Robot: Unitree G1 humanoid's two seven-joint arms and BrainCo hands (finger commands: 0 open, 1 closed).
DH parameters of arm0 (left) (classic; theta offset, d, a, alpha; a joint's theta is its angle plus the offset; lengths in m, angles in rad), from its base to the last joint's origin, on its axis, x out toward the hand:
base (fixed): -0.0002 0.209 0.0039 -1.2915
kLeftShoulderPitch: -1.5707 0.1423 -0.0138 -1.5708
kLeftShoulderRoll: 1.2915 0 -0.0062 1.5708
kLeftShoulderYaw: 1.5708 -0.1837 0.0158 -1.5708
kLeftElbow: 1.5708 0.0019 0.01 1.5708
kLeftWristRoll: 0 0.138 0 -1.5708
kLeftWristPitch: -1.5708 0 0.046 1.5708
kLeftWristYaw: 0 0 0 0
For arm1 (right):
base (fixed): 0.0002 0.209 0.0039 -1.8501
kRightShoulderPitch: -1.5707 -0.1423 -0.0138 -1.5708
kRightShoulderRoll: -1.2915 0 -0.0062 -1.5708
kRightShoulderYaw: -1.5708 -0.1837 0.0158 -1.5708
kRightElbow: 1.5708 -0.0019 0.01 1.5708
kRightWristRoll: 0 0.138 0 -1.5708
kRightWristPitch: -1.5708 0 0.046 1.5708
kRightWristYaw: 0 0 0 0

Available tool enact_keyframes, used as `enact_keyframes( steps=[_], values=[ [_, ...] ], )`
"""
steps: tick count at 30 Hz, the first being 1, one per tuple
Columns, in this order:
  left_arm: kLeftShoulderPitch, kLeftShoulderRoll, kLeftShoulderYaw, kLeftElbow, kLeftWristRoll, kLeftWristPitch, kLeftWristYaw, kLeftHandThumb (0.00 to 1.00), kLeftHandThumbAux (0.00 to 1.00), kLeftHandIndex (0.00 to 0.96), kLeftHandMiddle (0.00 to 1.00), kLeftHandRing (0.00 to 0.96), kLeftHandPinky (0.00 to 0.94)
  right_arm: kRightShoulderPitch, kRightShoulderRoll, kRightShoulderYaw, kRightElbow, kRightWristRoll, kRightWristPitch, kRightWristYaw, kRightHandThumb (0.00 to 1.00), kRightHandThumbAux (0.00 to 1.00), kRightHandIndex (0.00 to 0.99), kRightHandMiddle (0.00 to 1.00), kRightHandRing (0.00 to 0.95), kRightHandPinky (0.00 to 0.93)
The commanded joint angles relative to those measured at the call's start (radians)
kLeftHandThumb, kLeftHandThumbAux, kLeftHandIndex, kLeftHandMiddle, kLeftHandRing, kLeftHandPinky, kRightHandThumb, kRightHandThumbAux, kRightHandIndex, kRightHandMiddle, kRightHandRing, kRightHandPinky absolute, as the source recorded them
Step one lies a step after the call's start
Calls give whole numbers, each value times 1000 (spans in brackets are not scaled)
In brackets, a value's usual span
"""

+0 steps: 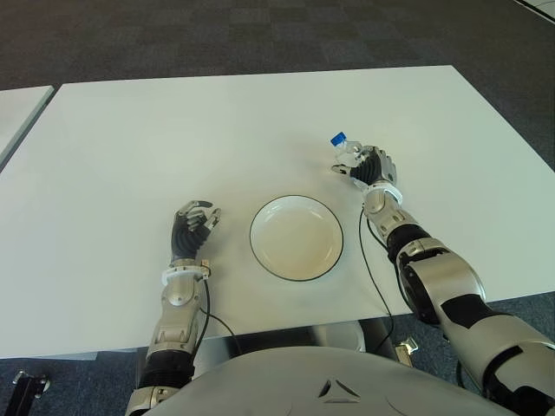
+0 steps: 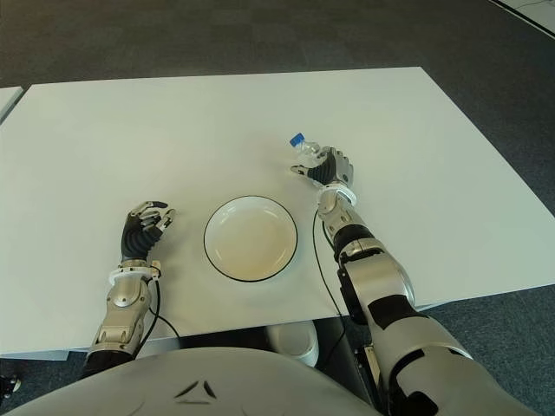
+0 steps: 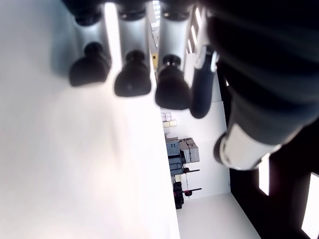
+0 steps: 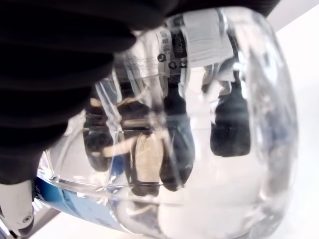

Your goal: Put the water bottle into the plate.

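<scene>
A clear water bottle (image 1: 347, 151) with a blue cap is clasped in my right hand (image 1: 371, 166), tilted with the cap pointing away to the left. It sits just behind and to the right of the white, dark-rimmed plate (image 1: 296, 237). The right wrist view is filled by the bottle (image 4: 199, 149), with my dark fingers (image 4: 229, 124) wrapped round it. Whether the bottle touches the table is not visible. My left hand (image 1: 192, 227) shows to the left of the plate, fingers loosely curled and holding nothing.
The white table (image 1: 173, 139) stretches wide behind and to both sides of the plate. Its front edge runs close to my body. A second table edge (image 1: 17, 113) shows at the far left. Dark carpet lies beyond.
</scene>
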Motion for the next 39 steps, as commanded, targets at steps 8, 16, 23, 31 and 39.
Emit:
enact_keyframes(
  steps=[8,16,23,31,39],
  values=[
    [23,-8,-2,23,-5,41,-11,703,720,434,816,823,819,130,0,-21,-224,41,-220,-46,708,723,440,886,884,874],
    [23,-6,-3,29,-1,30,-8,703,720,434,815,822,817,226,-24,-8,-385,28,-368,-9,708,722,439,896,892,880],
    [22,-7,-3,34,-2,23,-8,703,720,434,815,824,821,282,-44,24,-502,-20,-491,-1,706,723,438,902,896,881],
    [22,-16,-2,27,-4,46,-2,705,719,435,817,826,826,388,-58,53,-679,-41,-571,72,702,725,437,902,896,877],
    [25,-16,-6,20,2,42,-4,705,719,435,816,828,831,449,-76,64,-756,-87,-655,96,704,724,437,904,894,880]
  ],
)
